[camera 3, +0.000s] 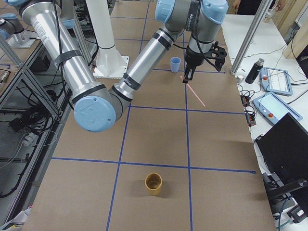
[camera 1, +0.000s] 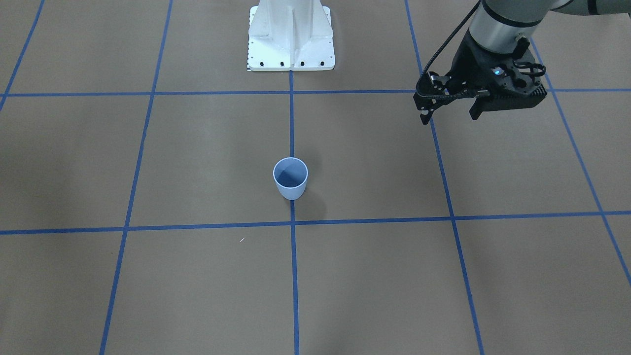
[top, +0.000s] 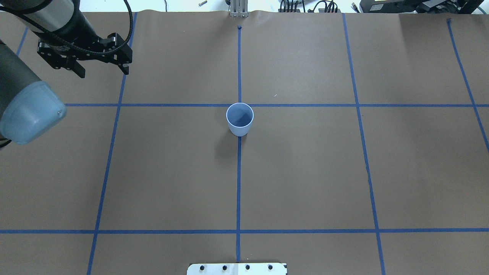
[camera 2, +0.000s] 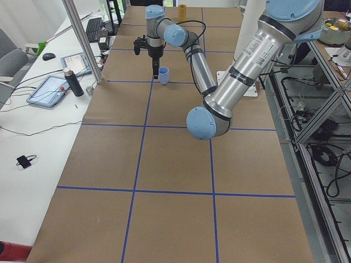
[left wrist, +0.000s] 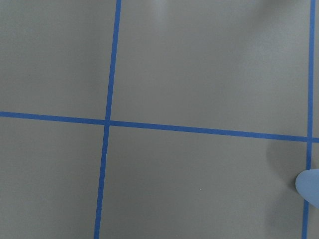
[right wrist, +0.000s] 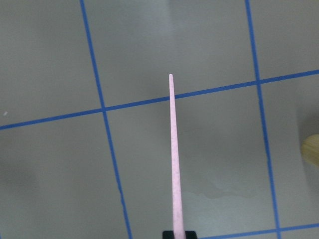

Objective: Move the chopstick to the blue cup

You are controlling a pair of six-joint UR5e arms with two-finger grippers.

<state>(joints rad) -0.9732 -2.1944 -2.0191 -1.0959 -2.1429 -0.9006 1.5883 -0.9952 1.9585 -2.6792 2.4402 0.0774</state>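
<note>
The blue cup (top: 240, 119) stands upright in the middle of the table, on the centre tape line, and also shows in the front view (camera 1: 291, 178). The pale pink chopstick (right wrist: 173, 159) juts forward from my right gripper (right wrist: 175, 234), which is shut on its thick end. From the right side, the chopstick (camera 3: 195, 92) slants down over the table, near the cup (camera 3: 175, 63). My left gripper (top: 104, 73) hangs open and holds nothing, far to the cup's left and beyond it. The right gripper is outside the overhead and front views.
An orange cup (camera 3: 154, 184) stands on the table's right end, away from the blue cup. Blue tape lines (top: 238, 183) divide the brown table cover into squares. The white robot base (camera 1: 291, 37) sits at the near edge. Tablets and a bottle (camera 3: 252, 71) lie on a side bench.
</note>
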